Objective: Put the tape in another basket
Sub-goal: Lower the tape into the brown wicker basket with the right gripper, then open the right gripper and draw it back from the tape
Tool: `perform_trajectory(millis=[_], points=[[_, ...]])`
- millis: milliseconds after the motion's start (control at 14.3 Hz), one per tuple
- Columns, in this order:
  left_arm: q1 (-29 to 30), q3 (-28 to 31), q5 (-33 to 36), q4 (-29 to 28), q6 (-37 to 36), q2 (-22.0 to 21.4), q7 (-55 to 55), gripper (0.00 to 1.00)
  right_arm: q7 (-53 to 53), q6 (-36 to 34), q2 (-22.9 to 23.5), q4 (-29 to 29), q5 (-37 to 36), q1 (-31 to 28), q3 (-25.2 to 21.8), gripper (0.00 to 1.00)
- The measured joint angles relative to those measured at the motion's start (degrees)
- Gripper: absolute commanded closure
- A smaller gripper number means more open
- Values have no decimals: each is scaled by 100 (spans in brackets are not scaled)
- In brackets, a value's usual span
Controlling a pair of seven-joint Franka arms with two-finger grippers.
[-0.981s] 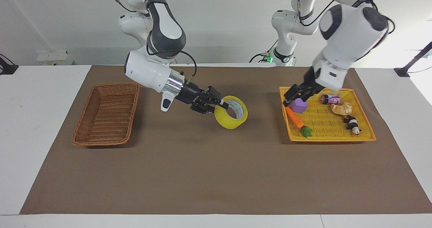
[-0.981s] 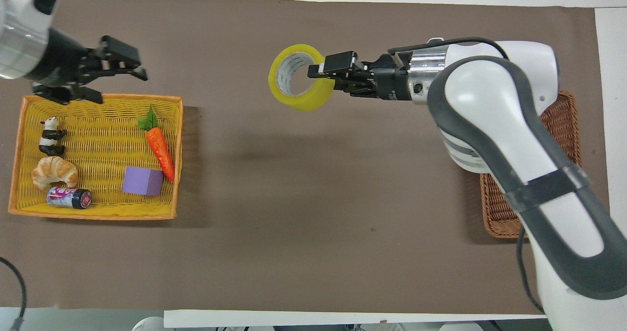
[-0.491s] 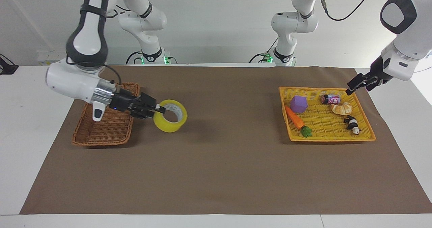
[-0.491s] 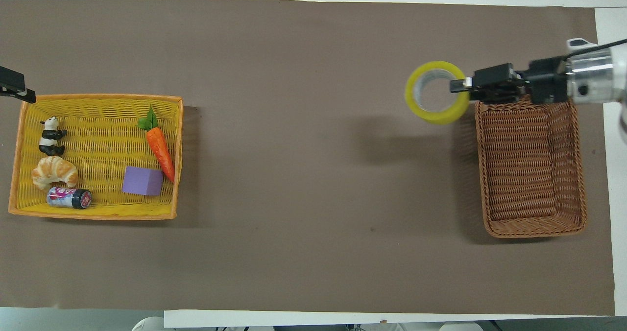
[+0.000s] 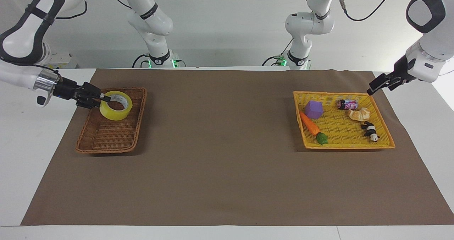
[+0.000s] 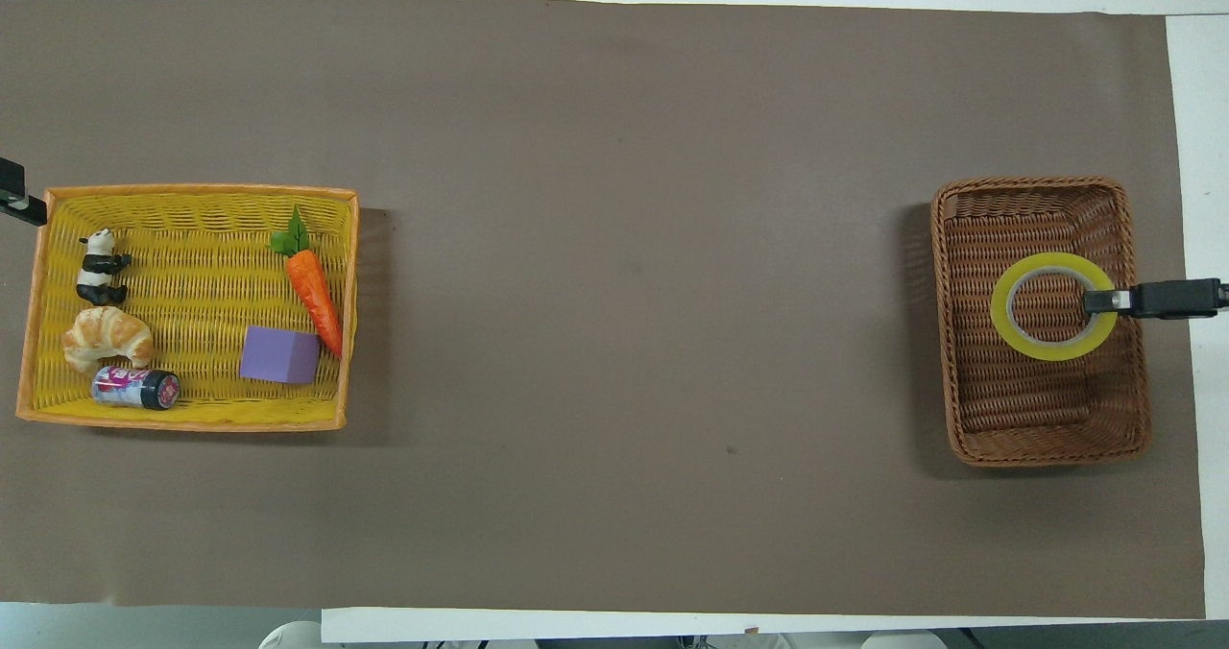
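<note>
1. The right gripper point(image 5: 101, 98) pinches the wall of the tape point(image 5: 115, 105), one finger inside the core, fingers closed on it.
2. The tape hangs over the dark-brown basket point(image 5: 106, 142); released while tilted, it could roll against the sloping side or tip over the rim.
3. The left gripper point(image 5: 376, 85) waits by the yellow basket point(image 5: 349, 146), its fingers parted.
</note>
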Motion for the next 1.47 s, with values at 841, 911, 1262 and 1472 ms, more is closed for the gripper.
perform_trajectory(millis=[841,911,1262,1472], points=[[-47,38,271,-524,585,-523,166,0,-1106,852,249,-586,-427,-71,30,0],[-41,46,272,-977,941,-701,168,0,-1109,880,248,-578,-497,-69,45,0],[9,6,273,-2195,1860,-1290,211,0,-1170,1138,180,-321,-1038,91,73,0],[-128,-85,321,-2103,1839,-1315,213,0,-1070,1256,-114,70,-1693,449,78,0]])
